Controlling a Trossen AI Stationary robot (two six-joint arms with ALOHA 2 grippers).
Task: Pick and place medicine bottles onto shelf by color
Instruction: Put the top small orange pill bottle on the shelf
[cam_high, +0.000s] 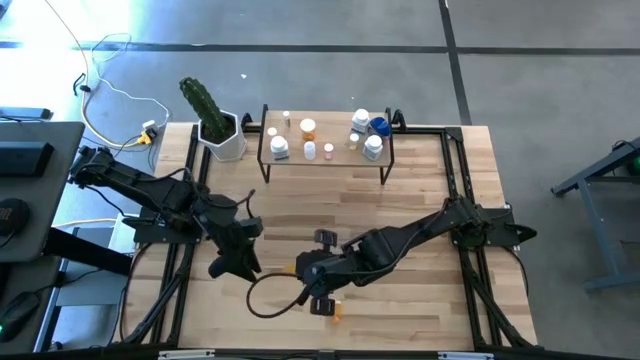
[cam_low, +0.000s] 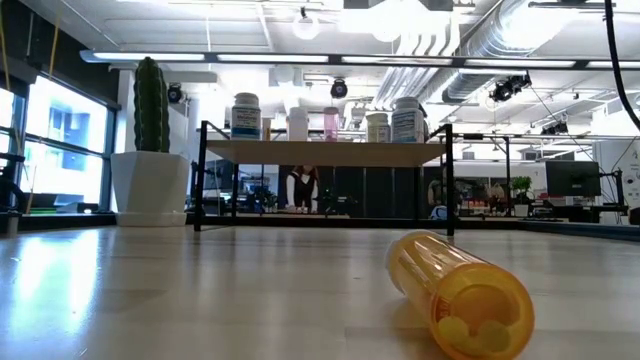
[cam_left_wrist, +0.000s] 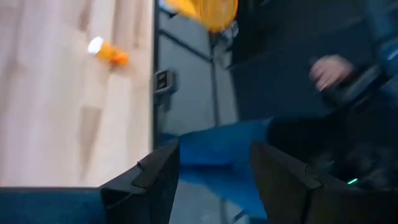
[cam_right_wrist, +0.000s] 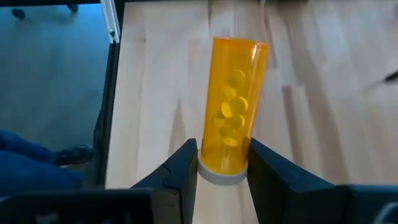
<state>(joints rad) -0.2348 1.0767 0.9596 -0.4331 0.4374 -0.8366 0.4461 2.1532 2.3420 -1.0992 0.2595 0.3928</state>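
Left pincer (cam_high: 232, 262) sits over the counter's (cam_high: 420, 200) left-front area, fingers (cam_left_wrist: 155, 177) apart, nothing between them. Cactus pot (cam_high: 224, 140) at the back-left corner, just beside the shelf (cam_high: 325, 158). Shelf is at back centre with bottles already on it: white ones and an orange one (cam_high: 308, 128) toward its left, a pink one (cam_high: 328, 150) mid, white plus one blue-capped (cam_high: 378, 126) on its right. Right pincer (cam_right_wrist: 222, 163) is raised at front centre, clamped on the white-capped end of an orange pill bottle (cam_right_wrist: 232, 99) (pills visible inside). Low view shows another orange bottle lying on the counter, its clear base facing the camera.
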